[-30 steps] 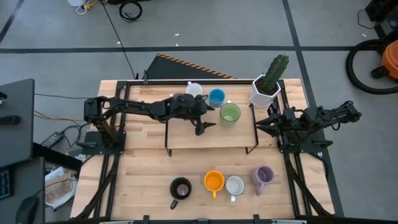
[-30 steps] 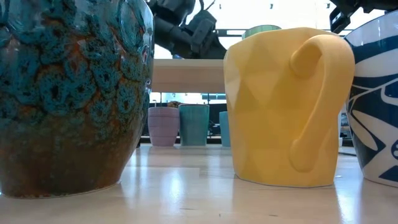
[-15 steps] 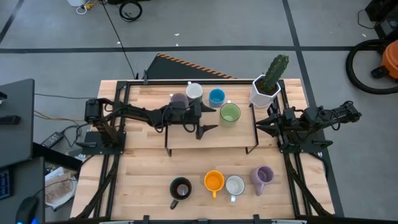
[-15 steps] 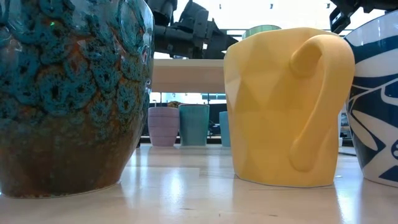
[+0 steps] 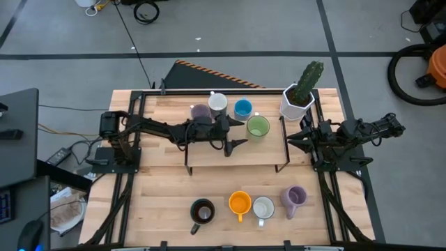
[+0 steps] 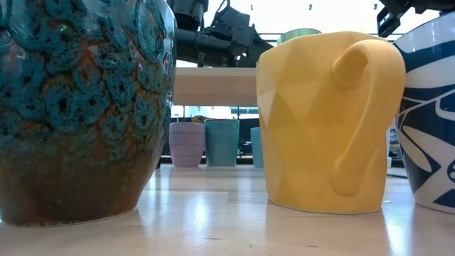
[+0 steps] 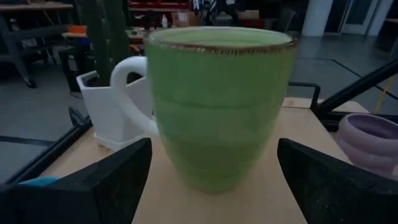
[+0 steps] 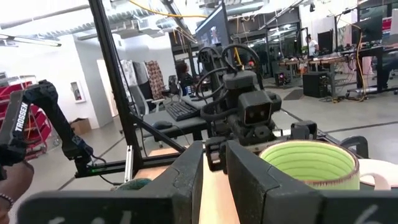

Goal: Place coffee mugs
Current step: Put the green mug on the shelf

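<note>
The green mug point(image 5: 258, 127) stands upright on the wooden shelf point(image 5: 237, 157); it fills the left wrist view point(image 7: 217, 106) with its white handle turned toward the cactus pot. My left gripper point(image 5: 237, 132) point(image 7: 214, 171) is open and level, its fingertips just short of the mug, touching nothing. Lavender point(image 5: 200, 111), white point(image 5: 217, 102) and blue point(image 5: 242, 108) mugs stand on the table behind the shelf. Dark point(image 5: 203, 211), orange point(image 5: 240, 203), white point(image 5: 263, 208) and lavender point(image 5: 295, 198) mugs stand in a row near the table's near edge. My right gripper point(image 5: 294, 137) point(image 8: 214, 180) waits slightly open by the shelf's right end.
The white hexagonal cactus pot point(image 5: 298, 97) stands at the shelf's far right corner, close to the green mug. The shelf's black legs point(image 5: 282, 167) stand between the arms. In the low view the dark mug point(image 6: 78, 107) and orange mug point(image 6: 323, 121) block most of the scene.
My left gripper has drawn back from over the far lavender mug, uncovering it, and has moved a little toward the table's right, closer to the green mug, levelling out above the shelf. The mugs have stayed where they were.
</note>
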{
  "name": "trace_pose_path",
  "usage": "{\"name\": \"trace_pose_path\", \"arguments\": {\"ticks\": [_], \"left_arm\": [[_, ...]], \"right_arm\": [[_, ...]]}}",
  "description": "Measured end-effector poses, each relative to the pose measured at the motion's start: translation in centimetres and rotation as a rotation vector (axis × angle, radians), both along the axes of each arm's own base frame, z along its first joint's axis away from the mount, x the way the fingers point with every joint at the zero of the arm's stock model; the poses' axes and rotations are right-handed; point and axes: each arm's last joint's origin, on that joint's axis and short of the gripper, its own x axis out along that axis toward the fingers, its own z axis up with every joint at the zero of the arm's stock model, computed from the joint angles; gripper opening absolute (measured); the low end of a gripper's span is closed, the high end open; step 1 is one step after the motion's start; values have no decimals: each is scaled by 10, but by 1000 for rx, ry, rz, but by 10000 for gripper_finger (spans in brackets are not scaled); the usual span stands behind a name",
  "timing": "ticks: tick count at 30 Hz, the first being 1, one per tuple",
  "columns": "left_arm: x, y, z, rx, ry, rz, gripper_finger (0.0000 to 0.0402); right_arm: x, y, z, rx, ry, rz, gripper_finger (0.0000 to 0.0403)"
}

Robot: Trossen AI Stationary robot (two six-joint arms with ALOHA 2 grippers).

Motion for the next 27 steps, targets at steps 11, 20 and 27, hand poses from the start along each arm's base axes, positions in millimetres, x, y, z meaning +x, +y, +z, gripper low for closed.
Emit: {"name": "trace_pose_path", "arguments": {"ticks": [11,20,27], "left_arm": [[13,1,-9,-48,13,2,355],[29,2,-22,-50,13,1,355],[36,3,-10,-36,-28,-16,355]], "right_arm": [[0,0,0,-6,-5,17,77],[0,0,0,-4,-5,17,77],[0,1,0,-3,-5,18,77]]}}
